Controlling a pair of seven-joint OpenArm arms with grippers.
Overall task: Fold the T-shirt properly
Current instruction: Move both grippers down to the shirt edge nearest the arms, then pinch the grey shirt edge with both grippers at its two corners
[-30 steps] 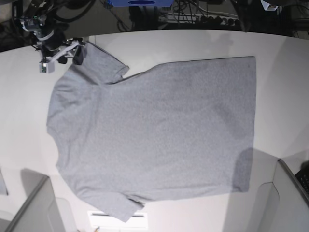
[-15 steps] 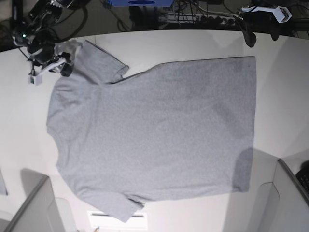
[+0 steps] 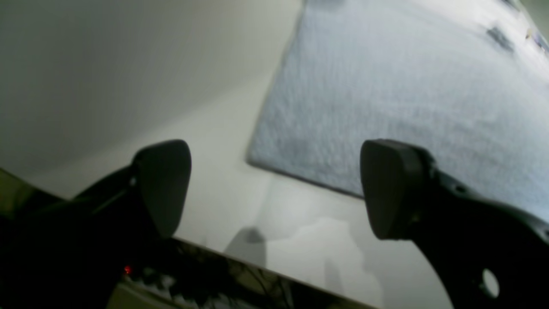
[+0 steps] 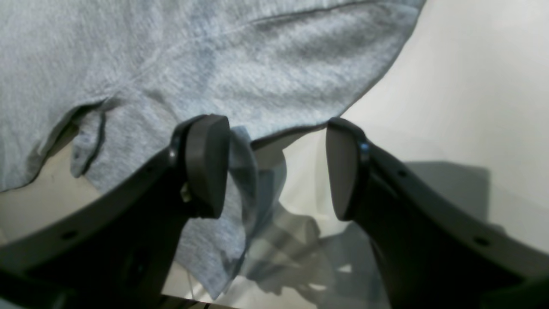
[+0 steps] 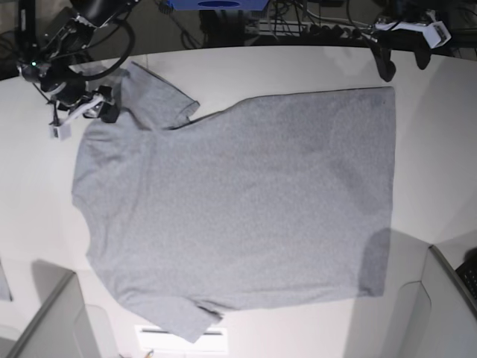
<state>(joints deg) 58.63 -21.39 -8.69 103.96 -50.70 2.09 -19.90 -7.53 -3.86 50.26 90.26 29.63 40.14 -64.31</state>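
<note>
The grey T-shirt (image 5: 238, 201) lies flat on the white table (image 5: 298, 71), plain side up, neck end to the left and hem to the right. My right gripper (image 5: 89, 112) is open at the far sleeve's edge. In the right wrist view (image 4: 274, 171) its jaws stand apart, with the sleeve hem (image 4: 240, 159) against the left finger (image 4: 206, 163). My left gripper (image 5: 405, 63) is open just beyond the far hem corner. In the left wrist view (image 3: 274, 189) it hovers over bare table, beside the shirt's corner (image 3: 261, 156).
Grey partition panels stand at the front left (image 5: 52, 321) and front right (image 5: 440, 298). Cables and a power strip (image 5: 313, 26) run behind the table's far edge. A white sheet (image 5: 179, 339) lies at the front edge, under the near sleeve.
My left arm has come into view at the far right and stands near the hem corner. My right gripper has shifted left along the far sleeve. The shirt has not moved.
</note>
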